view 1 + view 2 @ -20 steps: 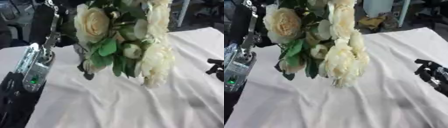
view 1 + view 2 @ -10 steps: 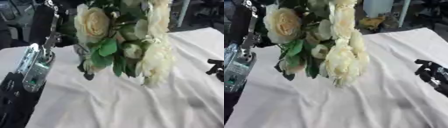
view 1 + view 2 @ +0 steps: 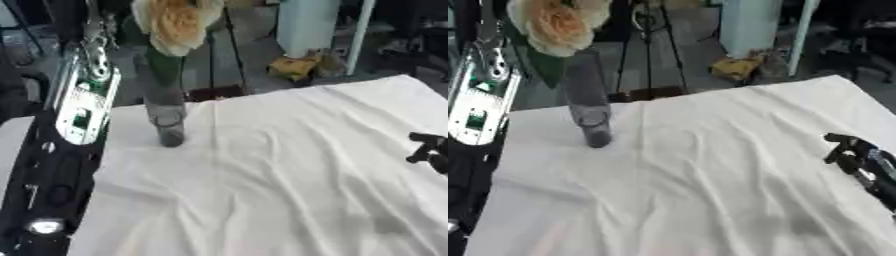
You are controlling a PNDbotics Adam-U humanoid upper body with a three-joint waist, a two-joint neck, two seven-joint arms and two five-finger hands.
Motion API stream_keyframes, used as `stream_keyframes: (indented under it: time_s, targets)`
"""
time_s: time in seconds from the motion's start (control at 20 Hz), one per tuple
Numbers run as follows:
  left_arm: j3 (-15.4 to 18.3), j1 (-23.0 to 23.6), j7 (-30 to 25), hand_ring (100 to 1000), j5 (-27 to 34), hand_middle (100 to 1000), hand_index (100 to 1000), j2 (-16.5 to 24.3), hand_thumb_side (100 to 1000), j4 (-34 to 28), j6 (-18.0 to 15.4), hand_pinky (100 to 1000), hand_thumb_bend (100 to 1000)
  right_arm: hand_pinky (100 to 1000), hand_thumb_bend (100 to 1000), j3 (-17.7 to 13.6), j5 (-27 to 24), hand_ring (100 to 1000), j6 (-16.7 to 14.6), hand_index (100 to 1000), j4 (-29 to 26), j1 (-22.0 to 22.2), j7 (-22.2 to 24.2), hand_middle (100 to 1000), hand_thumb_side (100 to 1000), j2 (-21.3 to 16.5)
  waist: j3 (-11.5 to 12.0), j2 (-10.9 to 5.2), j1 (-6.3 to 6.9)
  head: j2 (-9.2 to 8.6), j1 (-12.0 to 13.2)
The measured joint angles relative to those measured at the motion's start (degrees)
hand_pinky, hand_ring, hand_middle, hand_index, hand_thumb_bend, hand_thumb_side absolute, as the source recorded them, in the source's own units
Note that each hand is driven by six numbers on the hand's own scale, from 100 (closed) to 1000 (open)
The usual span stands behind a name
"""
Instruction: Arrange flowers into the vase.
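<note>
A: Where is the flower (image 3: pixel 178 22)?

B: High up over the white worktop (image 3: pixel 289 165), with a dark vase behind it. The vase's base stands on the cloth.

A: Who holds it?

B: The left arm (image 3: pixel 74 107) is just beside the vase, but its fingertips are out of view. The right hand (image 3: pixel 859 160), far right of the vase, holds nothing, fingers partly bent.

A: What could go wrong?

B: The flower could slip and fall.

Table (image 3: pixel 262 200) under wrinkled white cloth (image 3: pixel 289 150); dark vase (image 3: pixel 166 117) standing on it.
</note>
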Motion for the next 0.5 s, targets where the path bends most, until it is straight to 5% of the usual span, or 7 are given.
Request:
stream_keyframes:
  time_s: [0.5]
  targets:
    - [-0.4, 0.0, 3.8, 100, 10.7, 100, 100, 1.2, 368, 2.1, -1.8, 100, 402, 709, 669, 0.0, 0.0, 984, 0.0, 839, 0.0, 0.0, 0.0, 482, 782, 0.0, 0.0, 0.0, 0.0, -0.01, -0.1]
